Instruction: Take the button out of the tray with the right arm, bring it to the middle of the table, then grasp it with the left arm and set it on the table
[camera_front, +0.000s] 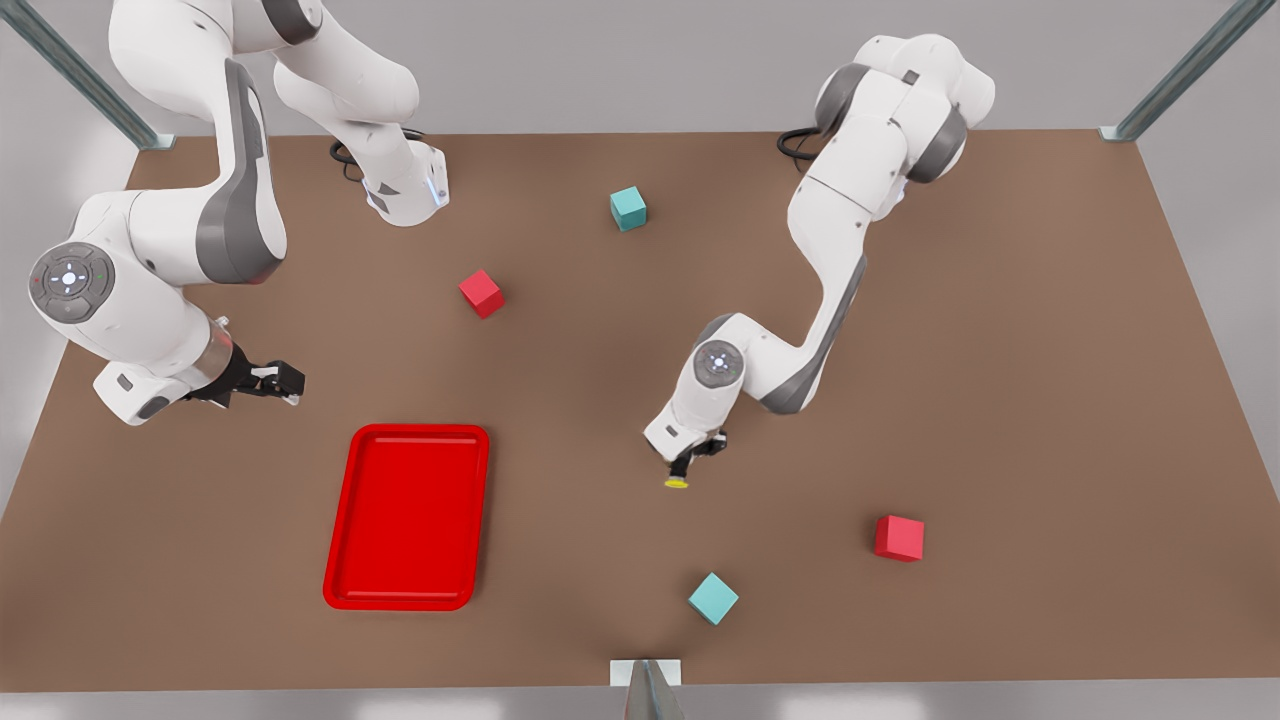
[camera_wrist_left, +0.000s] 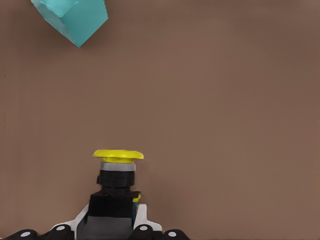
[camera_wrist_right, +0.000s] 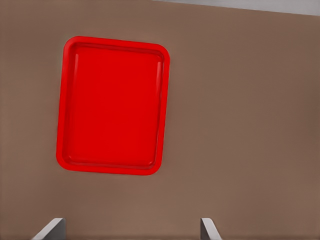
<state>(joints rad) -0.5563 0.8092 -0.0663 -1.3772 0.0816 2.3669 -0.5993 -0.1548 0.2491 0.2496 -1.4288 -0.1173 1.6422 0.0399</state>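
brown table (camera_front: 1000, 350) under both my arms. left gripper (camera_front: 684, 470) clamps the button (camera_front: 677, 483) above it; right gripper (camera_front: 283, 380) gapes empty beside the tray (camera_front: 345, 520)

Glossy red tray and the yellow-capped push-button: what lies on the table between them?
Nothing: in the front view, bare brown table separates the flat glossy red tray from the yellow-capped button, held by the left gripper.
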